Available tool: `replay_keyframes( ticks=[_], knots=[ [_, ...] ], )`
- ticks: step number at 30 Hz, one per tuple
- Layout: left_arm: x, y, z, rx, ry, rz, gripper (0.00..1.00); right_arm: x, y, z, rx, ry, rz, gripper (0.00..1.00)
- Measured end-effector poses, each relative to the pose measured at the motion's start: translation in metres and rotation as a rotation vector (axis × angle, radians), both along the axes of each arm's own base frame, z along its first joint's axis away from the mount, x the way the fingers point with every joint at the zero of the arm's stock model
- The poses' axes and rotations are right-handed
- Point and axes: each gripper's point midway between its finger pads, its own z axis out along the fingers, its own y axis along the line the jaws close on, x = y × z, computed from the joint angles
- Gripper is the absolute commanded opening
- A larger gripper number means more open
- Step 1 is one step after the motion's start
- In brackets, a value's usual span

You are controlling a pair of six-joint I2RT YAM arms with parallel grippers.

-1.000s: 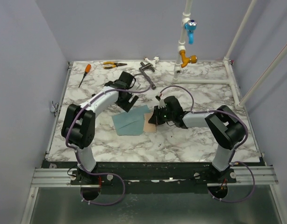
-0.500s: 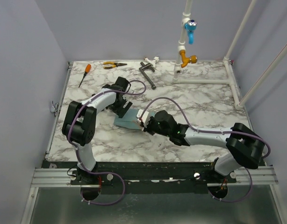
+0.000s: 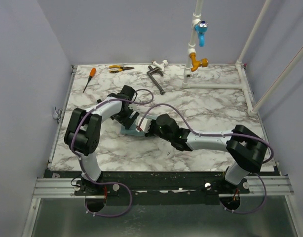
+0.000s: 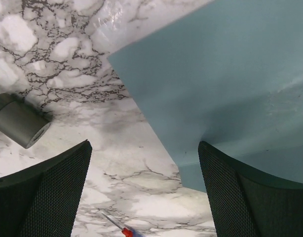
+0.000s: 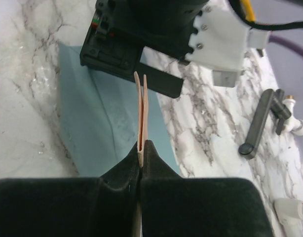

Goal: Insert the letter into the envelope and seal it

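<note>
Seen from above, my right arm has swung left across the counter. A second ago its jaws sat low at the right edge of the envelope with the letter already pinched in them. Now they hang over the envelope, which my two wrists mostly hide, and the peach sheet is off the counter. My left jaws have come down from a hover to the envelope's far-left edge. In my left wrist view those jaws stand spread wide, one finger over bare marble and the other at the envelope's edge. The blue paper seems to rise in a fold against that finger, but I cannot tell whether I am lifting the flap or only touching it. In my right wrist view the jaws are pressed together on the letter. They pinch its near end so the sheet stands on edge, with its free end pointing at my left wrist and the envelope lying below and to the left. I judge the letter is picked up and brought to the envelope but not yet in. It has to tilt flat and slide under the flap while my left jaws keep the opening clear.
</note>
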Motion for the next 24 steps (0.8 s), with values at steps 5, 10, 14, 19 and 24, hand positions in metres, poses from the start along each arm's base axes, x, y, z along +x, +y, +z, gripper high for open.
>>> replay_keyframes(
  ticks=[5, 10, 14, 19, 24],
  knots=[
    [-0.012, -0.005, 0.006, -0.055, 0.002, -0.019, 0.9, -0.015, 0.008, -0.036, -0.039, 0.039, 0.055, 0.01],
    [-0.013, -0.016, 0.026, -0.135, -0.036, -0.054, 0.9, -0.05, 0.002, -0.073, -0.123, 0.03, 0.155, 0.01],
    [-0.01, -0.018, 0.031, -0.16, -0.037, -0.063, 0.85, -0.082, -0.009, -0.1, -0.224, -0.058, 0.274, 0.01],
    [0.011, -0.027, 0.046, -0.149, -0.084, -0.092, 0.85, -0.09, -0.01, -0.105, -0.27, -0.143, 0.338, 0.01],
    [0.04, -0.044, 0.06, -0.104, -0.149, -0.148, 0.85, -0.087, -0.007, -0.098, -0.257, -0.189, 0.347, 0.01]
  ],
)
